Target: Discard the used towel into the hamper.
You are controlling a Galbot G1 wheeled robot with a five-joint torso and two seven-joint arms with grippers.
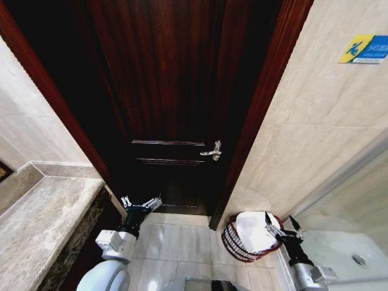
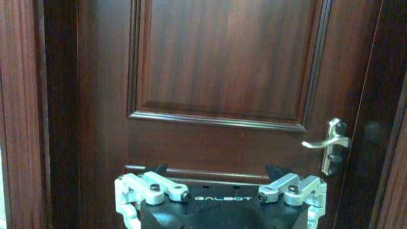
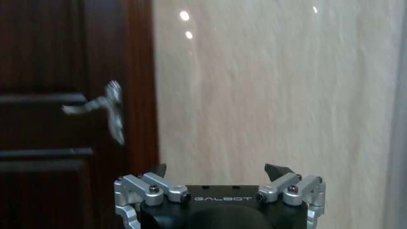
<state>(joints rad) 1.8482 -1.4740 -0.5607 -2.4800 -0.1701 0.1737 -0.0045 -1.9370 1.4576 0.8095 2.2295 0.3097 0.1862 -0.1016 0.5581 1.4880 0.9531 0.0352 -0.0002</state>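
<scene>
Head view: towel (image 1: 253, 231) inside hamper (image 1: 233, 242), right gripper (image 1: 280, 226) spread above.

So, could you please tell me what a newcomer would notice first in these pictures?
The tall dark wooden door with its silver handle dominates, straight ahead. On the floor at its right foot stands the hamper, a white towel already inside. The right gripper hangs open beside it; the left gripper is open, facing the door.
</scene>
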